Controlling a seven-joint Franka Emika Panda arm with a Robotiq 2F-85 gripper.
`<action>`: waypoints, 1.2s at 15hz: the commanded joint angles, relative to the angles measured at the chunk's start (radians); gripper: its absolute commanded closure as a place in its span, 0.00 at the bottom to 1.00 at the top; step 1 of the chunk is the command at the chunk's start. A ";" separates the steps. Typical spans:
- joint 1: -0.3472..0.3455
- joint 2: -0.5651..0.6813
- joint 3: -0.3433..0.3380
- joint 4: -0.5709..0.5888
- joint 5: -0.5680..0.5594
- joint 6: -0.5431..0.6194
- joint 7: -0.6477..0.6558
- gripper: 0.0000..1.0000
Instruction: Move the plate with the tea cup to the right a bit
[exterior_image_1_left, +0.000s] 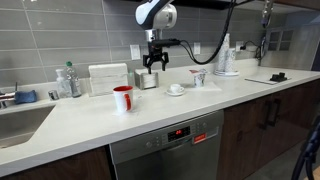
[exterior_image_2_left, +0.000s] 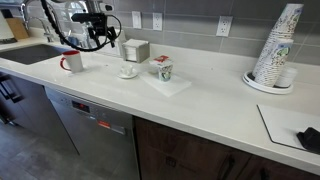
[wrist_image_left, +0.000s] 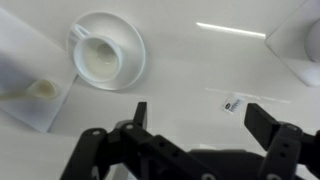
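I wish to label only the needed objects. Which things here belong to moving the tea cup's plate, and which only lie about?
For the job:
plate
tea cup
gripper, open

Lying about:
red mug
paper cup
cup stack
bottle

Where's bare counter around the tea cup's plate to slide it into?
Widest bare counter lies between the paper cup and the stacked cups; the front strip before the plate is also free. Crowded beside it: red mug, box.
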 joint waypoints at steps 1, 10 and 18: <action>-0.018 -0.177 -0.011 -0.236 -0.016 0.054 0.026 0.00; -0.086 -0.503 0.011 -0.567 0.080 0.042 -0.130 0.00; -0.080 -0.547 0.017 -0.577 0.089 0.019 -0.176 0.00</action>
